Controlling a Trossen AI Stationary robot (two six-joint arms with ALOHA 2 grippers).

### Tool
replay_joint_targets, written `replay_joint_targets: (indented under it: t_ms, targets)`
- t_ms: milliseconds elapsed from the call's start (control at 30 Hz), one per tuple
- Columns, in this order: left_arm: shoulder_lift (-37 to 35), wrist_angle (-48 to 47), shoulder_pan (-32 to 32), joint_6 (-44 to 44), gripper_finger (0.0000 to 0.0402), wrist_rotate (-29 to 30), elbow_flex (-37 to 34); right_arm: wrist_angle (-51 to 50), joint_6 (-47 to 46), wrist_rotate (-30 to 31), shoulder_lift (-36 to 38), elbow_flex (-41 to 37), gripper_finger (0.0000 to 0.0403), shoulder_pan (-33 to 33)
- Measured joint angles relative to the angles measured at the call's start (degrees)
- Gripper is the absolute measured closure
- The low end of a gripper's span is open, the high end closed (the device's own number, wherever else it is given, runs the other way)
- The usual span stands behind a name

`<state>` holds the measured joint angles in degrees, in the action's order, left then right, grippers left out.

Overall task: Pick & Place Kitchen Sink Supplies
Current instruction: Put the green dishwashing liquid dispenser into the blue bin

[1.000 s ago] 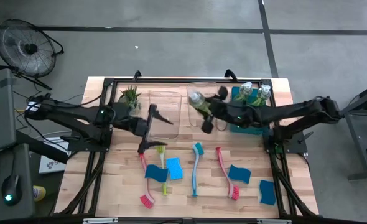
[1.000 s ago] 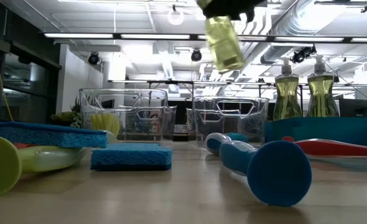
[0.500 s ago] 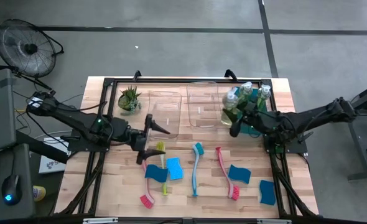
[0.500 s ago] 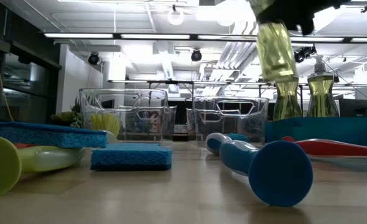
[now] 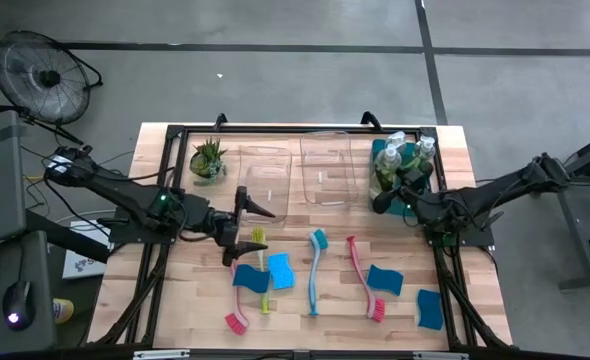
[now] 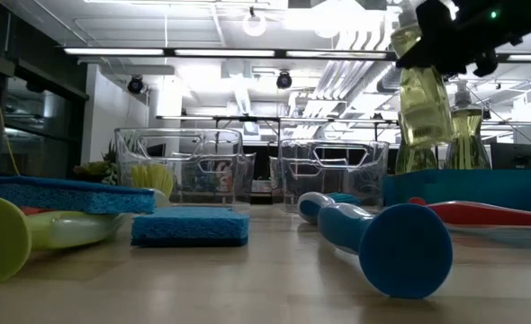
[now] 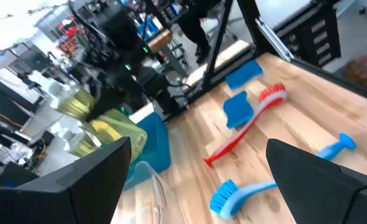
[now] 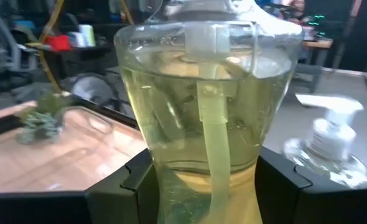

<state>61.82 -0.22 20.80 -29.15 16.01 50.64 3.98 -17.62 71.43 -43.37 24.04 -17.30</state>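
Observation:
My right gripper (image 5: pixel 395 190) is shut on a clear bottle of yellow-green soap (image 5: pixel 385 172), which it holds above the teal bin (image 5: pixel 407 208) at the table's far right. Two more soap bottles (image 6: pixel 468 135) stand in that bin. My left gripper (image 5: pixel 253 227) hangs open over the yellow-green brush (image 5: pixel 260 262), touching nothing. A teal brush (image 5: pixel 315 272), two red brushes (image 5: pixel 365 288) (image 5: pixel 233 300) and several blue sponges (image 5: pixel 280 270) lie flat on the near half of the table. My right gripper pinches the soap bottle's clear body (image 8: pixel 208 124) between its two fingers (image 8: pixel 118 186), one on each opposite side. In the low view the dark gripper sits at the bottle's upper part (image 6: pixel 418 54). The bottle is lifted clear and hangs almost upright over the teal bin.
Two clear bins (image 5: pixel 267 182) (image 5: pixel 325 170) stand side by side at the far middle, and a small spiky plant (image 5: pixel 208 157) sits far left. A black frame edges the table. Bare wood shows along the left edge and near the front.
My right gripper has carried the soap bottle from above the right clear bin toward the table's right edge and a little down, ending over the teal bin beside the other bottles. My left gripper has shifted slightly toward the near edge, over the brushes, and has stayed open.

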Motion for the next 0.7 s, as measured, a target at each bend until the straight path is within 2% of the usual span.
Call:
replay_joint_targets:
  t_ms: [300,500,700]
  targets:
    - [0.2,-1.5,0.0,1.8,0.0035,-0.3,0.0,-7.2,-8.0,6.3,0.0,-0.7,0.0217,-2.6]
    - [0.2,-1.7,0.0,2.6,0.0035,-0.4,0.0,-15.1,-15.4,6.8,-0.1,-0.7,0.0217,-3.5]
    - [0.2,-1.7,0.5,3.1,0.0035,-0.4,0.0,-25.9,-26.9,6.4,-0.1,-0.7,0.0217,-3.5]
